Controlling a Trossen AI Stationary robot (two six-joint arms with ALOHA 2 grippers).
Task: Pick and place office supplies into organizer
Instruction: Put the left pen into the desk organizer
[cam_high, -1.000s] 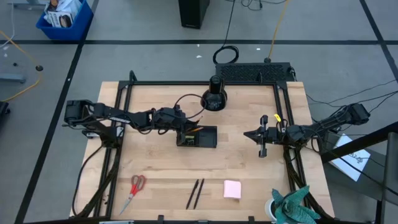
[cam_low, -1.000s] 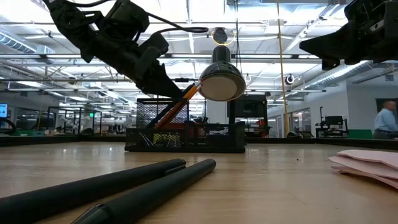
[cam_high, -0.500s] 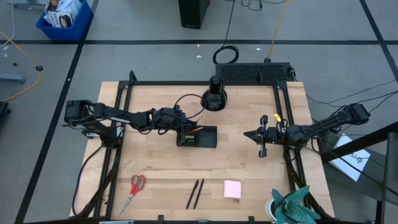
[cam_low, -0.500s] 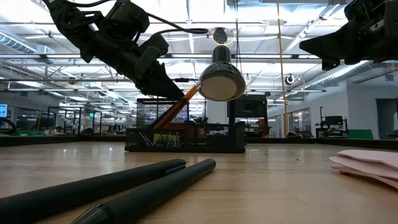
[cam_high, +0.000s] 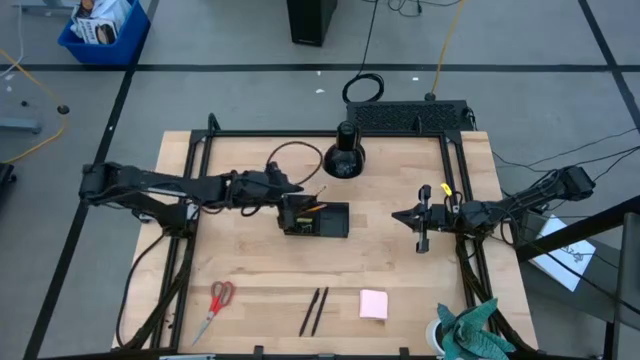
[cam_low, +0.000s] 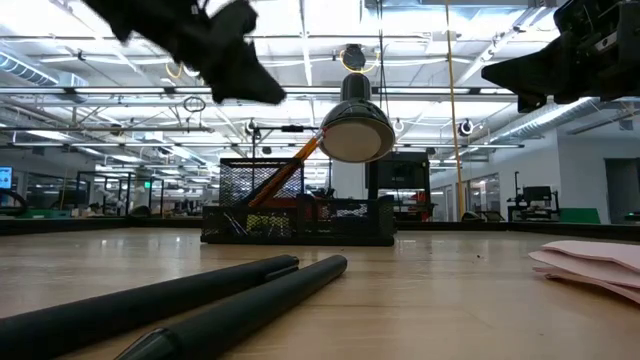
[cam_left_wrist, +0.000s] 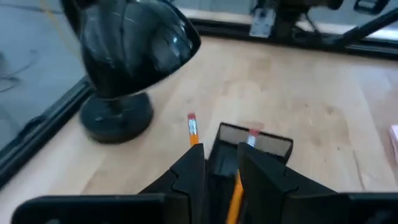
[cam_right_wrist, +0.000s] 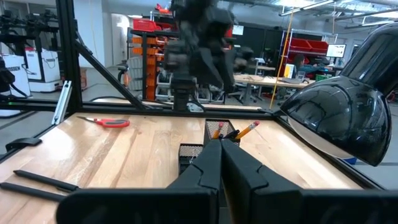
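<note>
The black organizer (cam_high: 325, 220) sits mid-table, with two orange pencils (cam_left_wrist: 193, 129) leaning up out of its taller end (cam_low: 285, 175). My left gripper (cam_high: 292, 197) hovers open just left of and above that end, touching nothing; in its wrist view the fingers (cam_left_wrist: 221, 165) frame the pencils. My right gripper (cam_high: 400, 215) waits shut off the organizer's right side (cam_right_wrist: 221, 158). Red-handled scissors (cam_high: 218, 300), two black pens (cam_high: 314, 311) and a pink sticky-note pad (cam_high: 373, 303) lie flat near the table's near edge.
A round black lamp-like cone (cam_high: 343, 160) stands just behind the organizer, near the far edge, with a cable looping beside it. A black frame rail runs around the table. A green crumpled thing (cam_high: 470, 330) sits at the near right corner. Bare wood lies between organizer and near-edge supplies.
My left gripper has let go of the orange pencil's upper end and drawn up and toward the table's left, clear of the organizer. The pencil stays leaning in the organizer as before. The right arm has kept still.
</note>
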